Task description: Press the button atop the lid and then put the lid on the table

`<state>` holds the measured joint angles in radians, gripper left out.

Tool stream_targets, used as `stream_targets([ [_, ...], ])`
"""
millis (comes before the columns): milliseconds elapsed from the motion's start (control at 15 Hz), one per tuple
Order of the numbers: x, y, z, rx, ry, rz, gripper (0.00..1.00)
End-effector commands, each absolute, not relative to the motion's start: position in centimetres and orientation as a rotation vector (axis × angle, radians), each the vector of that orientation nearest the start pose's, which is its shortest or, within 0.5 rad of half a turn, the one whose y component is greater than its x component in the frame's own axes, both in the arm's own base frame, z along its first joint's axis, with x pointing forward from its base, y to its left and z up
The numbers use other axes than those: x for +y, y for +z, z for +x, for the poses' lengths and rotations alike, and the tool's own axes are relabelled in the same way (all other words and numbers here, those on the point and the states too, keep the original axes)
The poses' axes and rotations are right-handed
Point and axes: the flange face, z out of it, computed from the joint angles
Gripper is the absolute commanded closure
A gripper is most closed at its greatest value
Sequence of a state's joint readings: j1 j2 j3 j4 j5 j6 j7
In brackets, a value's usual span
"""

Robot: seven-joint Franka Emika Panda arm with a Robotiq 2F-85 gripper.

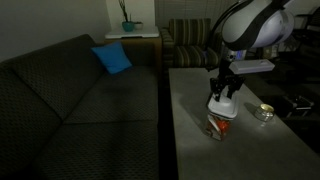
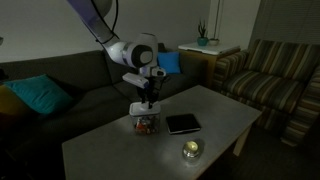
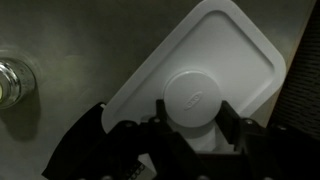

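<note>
The white lid (image 3: 225, 45), oblong with rounded corners, fills the wrist view, with its round raised button (image 3: 195, 98) in the middle. My gripper (image 3: 193, 118) has a finger on each side of the button and is shut on it. In both exterior views the gripper (image 1: 222, 92) (image 2: 145, 98) points straight down with the lid (image 1: 222, 105) (image 2: 142, 108) at its tips. The lid is right over a small clear container (image 1: 220, 126) (image 2: 146, 125) with red-orange contents, standing on the light-grey table (image 1: 195, 140) (image 2: 120, 155). The lid still rests on the container.
A small round shiny dish (image 1: 264, 113) (image 2: 192, 150) (image 3: 12, 80) and a flat black box (image 2: 183, 123) lie on the table near the container. A dark sofa (image 1: 80, 100) with a blue cushion runs along the table. A striped armchair (image 2: 275, 75) stands at its end.
</note>
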<state>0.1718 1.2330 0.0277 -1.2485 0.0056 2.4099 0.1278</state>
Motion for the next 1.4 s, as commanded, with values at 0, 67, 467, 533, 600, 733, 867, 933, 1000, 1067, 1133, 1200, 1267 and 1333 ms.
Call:
stream_targets([
  [0, 14.0, -1.7, 68.9, -0.098, 0.174, -3.093, 0.72],
  [67, 14.2, -1.6, 68.9, -0.112, 0.177, -3.084, 0.72],
  [467, 17.0, -0.1, 68.7, -0.258, 0.150, -3.054, 0.72],
  [533, 17.3, 0.2, 68.8, -0.274, 0.137, -3.053, 0.72],
  [600, 17.5, 0.8, 69.0, -0.287, 0.121, -3.052, 0.72],
  [733, 17.7, 1.5, 69.3, -0.300, 0.096, -3.044, 0.72],
  [867, 17.7, 2.4, 69.6, -0.305, 0.068, -3.037, 0.72],
  [933, 17.6, 2.9, 69.8, -0.308, 0.054, -3.035, 0.72],
  [1000, 17.6, 3.6, 70.0, -0.311, 0.038, -3.032, 0.72],
  [1067, 17.6, 4.2, 70.2, -0.317, 0.020, -3.033, 0.72],
  [1133, 17.5, 5.1, 70.5, -0.321, 0.001, -3.034, 0.72],
  [1200, 17.2, 5.8, 70.7, -0.326, -0.022, -3.038, 0.72],
  [1267, 16.8, 6.6, 70.9, -0.324, -0.044, -3.047, 0.72],
  [1333, 16.5, 7.0, 71.1, -0.326, -0.060, -3.049, 0.72],
])
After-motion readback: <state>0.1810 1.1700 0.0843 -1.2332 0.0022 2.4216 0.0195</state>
